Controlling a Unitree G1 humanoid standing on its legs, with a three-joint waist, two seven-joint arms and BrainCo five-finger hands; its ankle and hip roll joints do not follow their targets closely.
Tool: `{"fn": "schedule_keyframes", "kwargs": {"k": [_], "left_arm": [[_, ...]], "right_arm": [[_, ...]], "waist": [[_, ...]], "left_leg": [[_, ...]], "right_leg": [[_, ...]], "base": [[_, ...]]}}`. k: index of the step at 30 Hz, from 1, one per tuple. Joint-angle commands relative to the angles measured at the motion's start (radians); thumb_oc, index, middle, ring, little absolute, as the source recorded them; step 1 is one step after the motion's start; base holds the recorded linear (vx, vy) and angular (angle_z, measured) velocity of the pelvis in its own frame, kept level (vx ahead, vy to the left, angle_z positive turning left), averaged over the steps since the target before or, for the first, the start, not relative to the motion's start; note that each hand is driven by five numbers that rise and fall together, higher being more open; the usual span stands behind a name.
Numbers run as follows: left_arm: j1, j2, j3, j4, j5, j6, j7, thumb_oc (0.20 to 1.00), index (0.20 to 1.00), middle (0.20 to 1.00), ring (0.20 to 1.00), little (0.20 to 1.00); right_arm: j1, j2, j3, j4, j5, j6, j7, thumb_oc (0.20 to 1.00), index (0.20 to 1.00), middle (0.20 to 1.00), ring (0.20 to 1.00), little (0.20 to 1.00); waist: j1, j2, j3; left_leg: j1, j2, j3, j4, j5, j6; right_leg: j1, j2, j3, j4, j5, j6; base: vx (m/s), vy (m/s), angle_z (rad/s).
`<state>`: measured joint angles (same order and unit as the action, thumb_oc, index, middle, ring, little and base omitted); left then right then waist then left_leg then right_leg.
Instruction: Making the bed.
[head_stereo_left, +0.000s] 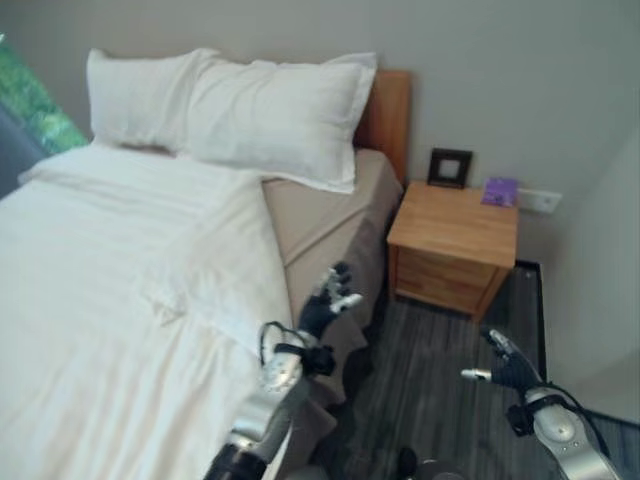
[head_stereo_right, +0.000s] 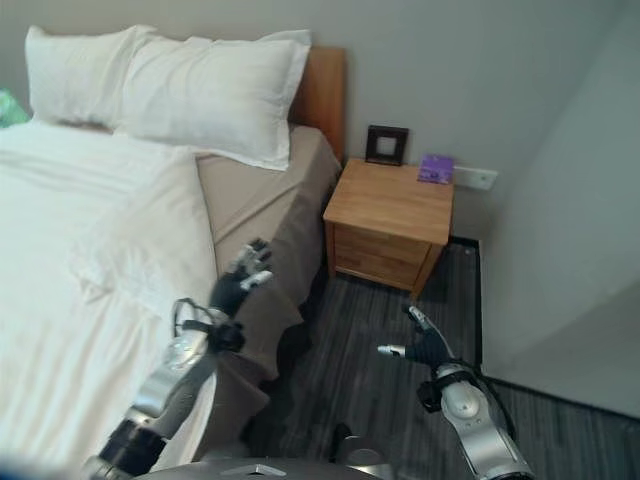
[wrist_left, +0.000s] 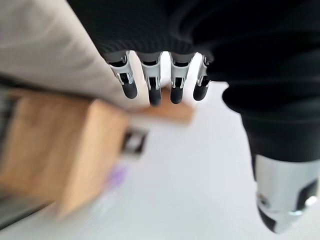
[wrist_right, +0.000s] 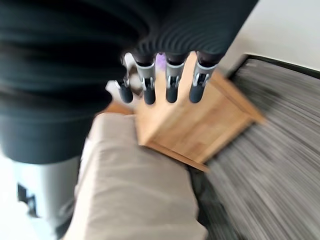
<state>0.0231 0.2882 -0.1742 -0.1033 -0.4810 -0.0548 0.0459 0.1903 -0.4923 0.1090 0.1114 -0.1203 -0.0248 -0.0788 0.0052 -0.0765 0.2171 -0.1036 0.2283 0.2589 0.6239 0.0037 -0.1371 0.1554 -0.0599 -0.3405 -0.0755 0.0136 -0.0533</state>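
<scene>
White duvet (head_stereo_left: 130, 290) covers most of the bed (head_stereo_left: 330, 215), with its right edge turned back off the tan sheet; two pillows (head_stereo_left: 240, 110) lie at the far end. Your left robot hand (head_stereo_left: 325, 300) hovers by that folded edge, fingers straight, holding nothing. Your right robot hand (head_stereo_left: 510, 368) hangs over the floor, also open. Pinch the turned-back corner and draw it rightward, flat. On the wooden nightstand (head_stereo_left: 455, 235), no open container is visible.

Silver fingers (wrist_left: 151, 82), dark tips, black ribbed wrist covers.
</scene>
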Motion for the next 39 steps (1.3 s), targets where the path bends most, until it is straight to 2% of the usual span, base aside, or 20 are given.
{"fn": "schedule_keyframes", "kwargs": {"k": [1,2,3,5,7,8,9,10,12,17,20,22,25,28,30,31,33,35,38,39], "left_arm": [[-0.003,0.112,0.147,-0.140,0.075,-0.121,0.038,1.000,1.000,1.000,1.000,1.000],[0.013,0.114,0.198,-0.138,0.076,-0.136,0.053,1.000,1.000,1.000,1.000,1.000],[0.030,0.116,0.261,-0.141,0.062,-0.144,0.075,1.000,1.000,1.000,1.000,1.000],[0.029,0.102,0.377,-0.174,-0.019,-0.142,0.110,1.000,1.000,1.000,1.000,1.000],[0.045,0.099,0.436,-0.203,-0.048,-0.151,0.123,1.000,1.000,1.000,1.000,1.000],[0.056,0.093,0.461,-0.220,-0.079,-0.155,0.115,1.000,1.000,1.000,1.000,1.000],[0.067,0.079,0.467,-0.236,-0.110,-0.146,0.103,1.000,1.000,1.000,1.000,1.000],[0.086,0.083,0.462,-0.240,-0.092,-0.134,0.109,1.000,1.000,1.000,1.000,1.000],[0.093,0.086,0.462,-0.259,-0.063,-0.131,0.116,1.000,1.000,1.000,1.000,1.000],[0.099,0.084,0.449,-0.274,-0.039,-0.117,0.090,1.000,1.000,1.000,1.000,1.000],[0.087,0.092,0.403,-0.235,-0.063,-0.103,0.075,1.000,1.000,1.000,1.000,1.000],[0.083,0.103,0.362,-0.202,-0.077,-0.083,0.050,1.000,1.000,1.000,1.000,1.000],[0.092,0.118,0.333,-0.149,-0.056,-0.069,0.029,1.000,1.000,1.000,1.000,1.000],[0.116,0.111,0.349,-0.083,-0.039,-0.066,0.025,1.000,1.000,1.000,1.000,1.000],[0.139,0.076,0.345,-0.049,-0.061,-0.059,0.027,1.000,1.000,1.000,1.000,1.000],[0.153,0.054,0.334,-0.017,-0.071,-0.050,0.021,1.000,1.000,1.000,1.000,1.000],[0.162,0.045,0.317,0.001,-0.068,-0.049,0.020,1.000,1.000,1.000,1.000,1.000],[0.160,0.035,0.282,0.028,-0.074,-0.039,0.012,1.000,1.000,1.000,1.000,1.000],[0.156,0.049,0.220,0.056,-0.111,-0.006,-0.028,1.000,1.000,1.000,1.000,1.000],[0.156,0.049,0.221,0.056,-0.112,-0.007,-0.028,1.000,1.000,1.000,1.000,1.000]], "right_arm": [[-0.060,-0.080,-0.118,-0.052,-0.059,-0.039,-0.058,1.000,1.000,1.000,1.000,1.000],[-0.064,-0.085,-0.149,-0.055,-0.053,-0.041,-0.063,1.000,1.000,1.000,1.000,1.000],[-0.055,-0.085,-0.189,-0.067,-0.047,-0.042,-0.074,1.000,1.000,1.000,1.000,1.000],[-0.040,-0.090,-0.261,-0.101,-0.051,-0.024,-0.074,1.000,1.000,1.000,1.000,1.000],[-0.038,-0.080,-0.296,-0.106,-0.066,-0.013,-0.067,1.000,1.000,1.000,1.000,1.000],[-0.034,-0.076,-0.313,-0.112,-0.082,-0.011,-0.051,1.000,1.000,1.000,1.000,1.000],[-0.032,-0.073,-0.327,-0.120,-0.097,-0.005,-0.034,1.000,1.000,1.000,1.000,1.000],[-0.042,-0.086,-0.336,-0.135,-0.132,0.005,-0.024,1.000,1.000,1.000,1.000,1.000],[-0.050,-0.087,-0.359,-0.131,-0.142,0.009,-0.036,1.000,1.000,1.000,1.000,1.000],[-0.061,-0.101,-0.424,-0.164,-0.188,0.023,-0.065,1.000,1.000,1.000,1.000,1.000],[-0.073,-0.129,-0.434,-0.184,-0.232,0.032,-0.087,1.000,1.000,1.000,1.000,1.000],[-0.082,-0.160,-0.441,-0.206,-0.275,0.041,-0.094,1.000,1.000,1.000,1.000,1.000],[-0.127,-0.208,-0.427,-0.226,-0.361,0.052,-0.102,1.000,1.000,1.000,1.000,1.000],[-0.235,-0.217,-0.334,-0.236,-0.436,0.049,-0.099,1.000,1.000,1.000,1.000,1.000],[-0.309,-0.223,-0.246,-0.206,-0.431,0.044,-0.084,1.000,1.000,1.000,1.000,1.000],[-0.385,-0.233,-0.178,-0.192,-0.424,0.042,-0.072,1.000,1.000,1.000,1.000,1.000],[-0.424,-0.235,-0.133,-0.167,-0.410,0.041,-0.071,1.000,1.000,1.000,1.000,1.000],[-0.482,-0.276,-0.063,-0.077,-0.396,0.053,-0.068,1.000,1.000,1.000,1.000,1.000],[-0.515,-0.302,-0.004,0.052,-0.373,0.085,-0.057,1.000,1.000,1.000,1.000,1.000],[-0.522,-0.302,0.002,0.059,-0.371,0.083,-0.060,1.000,1.000,1.000,1.000,1.000]], "waist": [[0.041,0.032,-0.024],[0.047,0.035,-0.039],[0.034,0.043,-0.051],[0.019,0.051,-0.074],[0.034,0.065,-0.094],[0.027,0.067,-0.102],[0.008,0.059,-0.101],[0.001,0.063,-0.094],[-0.018,0.067,-0.078],[-0.010,0.049,-0.073],[-0.012,0.030,-0.089],[-0.010,0.018,-0.098],[0.006,0.001,-0.111],[0.041,-0.004,-0.114],[0.063,0.006,-0.121],[0.082,0.017,-0.122],[0.094,0.027,-0.113],[0.092,0.018,-0.086],[0.081,-0.021,-0.070],[0.079,-0.020,-0.065]], "left_leg": [[0.036,-0.044,0.116,-0.295,0.096,0.030],[0.045,-0.055,0.136,-0.343,0.077,0.015],[0.057,-0.055,0.241,-0.434,0.089,0.015],[0.108,-0.059,0.331,-0.538,0.113,0.030],[0.155,-0.116,0.267,-0.610,0.083,0.072],[0.198,-0.153,0.254,-0.657,0.055,0.100],[0.248,-0.193,0.253,-0.706,0.025,0.137],[0.264,-0.204,0.215,-0.711,0.013,0.158],[0.283,-0.193,0.194,-0.711,-0.001,0.165],[0.253,-0.156,0.114,-0.711,0.026,0.127],[0.222,-0.134,0.011,-0.711,0.033,0.093],[0.205,-0.127,-0.063,-0.711,0.025,0.079],[0.189,-0.102,-0.119,-0.711,0.024,0.060],[0.196,-0.049,-0.125,-0.711,0.041,0.025],[0.179,0.010,-0.124,-0.711,0.088,-0.017],[0.167,0.050,-0.109,-0.711,0.132,-0.041],[0.156,0.058,-0.112,-0.711,0.180,-0.045],[0.103,0.036,-0.065,-0.615,0.184,-0.023],[0.082,-0.009,0.128,-0.464,0.060,0.023],[0.071,-0.005,0.144,-0.449,0.066,0.038]], "right_leg": [[0.053,-0.106,0.012,-0.009,0.009,0.144],[0.072,-0.096,0.002,-0.008,-0.015,0.155],[0.085,-0.087,-0.032,0.002,-0.030,0.159],[0.092,-0.093,-0.089,0.058,-0.056,0.159],[0.074,-0.106,-0.129,0.193,-0.067,0.168],[0.026,-0.144,-0.150,0.352,-0.015,0.204],[-0.033,-0.211,-0.151,0.499,0.057,0.280],[-0.055,-0.222,-0.116,0.602,0.131,0.306],[-0.143,-0.241,-0.067,0.677,0.126,0.307],[-0.159,-0.252,0.005,0.448,0.084,0.244],[-0.125,-0.217,0.206,0.194,0.081,0.233],[-0.115,-0.245,0.349,0.142,0.119,0.243],[-0.119,-0.249,0.452,0.084,0.135,0.257],[-0.087,-0.263,0.371,0.017,0.118,0.273],[-0.064,-0.205,0.355,-0.012,0.057,0.267],[-0.043,-0.184,0.293,-0.012,0.024,0.254],[-0.033,-0.167,0.274,-0.012,0.010,0.237],[0.000,-0.165,0.192,-0.012,-0.001,0.213],[0.027,-0.150,0.096,-0.012,-0.012,0.179],[0.022,-0.151,0.089,-0.012,0.000,0.176]], "base": [[0.38,-0.099,0.88],[0.37,-0.071,0.71],[0.33,-0.037,1.08],[0.21,0.018,1.51],[0.24,0.143,0.77],[0.27,0.253,0.52],[0.24,0.206,0.75],[0.13,0.152,1.27],[0.07,-0.015,1.29],[0.04,-0.212,0.93],[0.10,-0.311,1.01],[0.11,-0.311,0.88],[0.05,-0.350,0.98],[-0.01,-0.386,0.38],[0.00,-0.510,0.14],[0.01,-0.393,0.24],[0.00,-0.247,0.30],[-0.07,-0.291,0.70],[-0.07,-0.270,1.25],[0.07,-0.187,1.51]]}}
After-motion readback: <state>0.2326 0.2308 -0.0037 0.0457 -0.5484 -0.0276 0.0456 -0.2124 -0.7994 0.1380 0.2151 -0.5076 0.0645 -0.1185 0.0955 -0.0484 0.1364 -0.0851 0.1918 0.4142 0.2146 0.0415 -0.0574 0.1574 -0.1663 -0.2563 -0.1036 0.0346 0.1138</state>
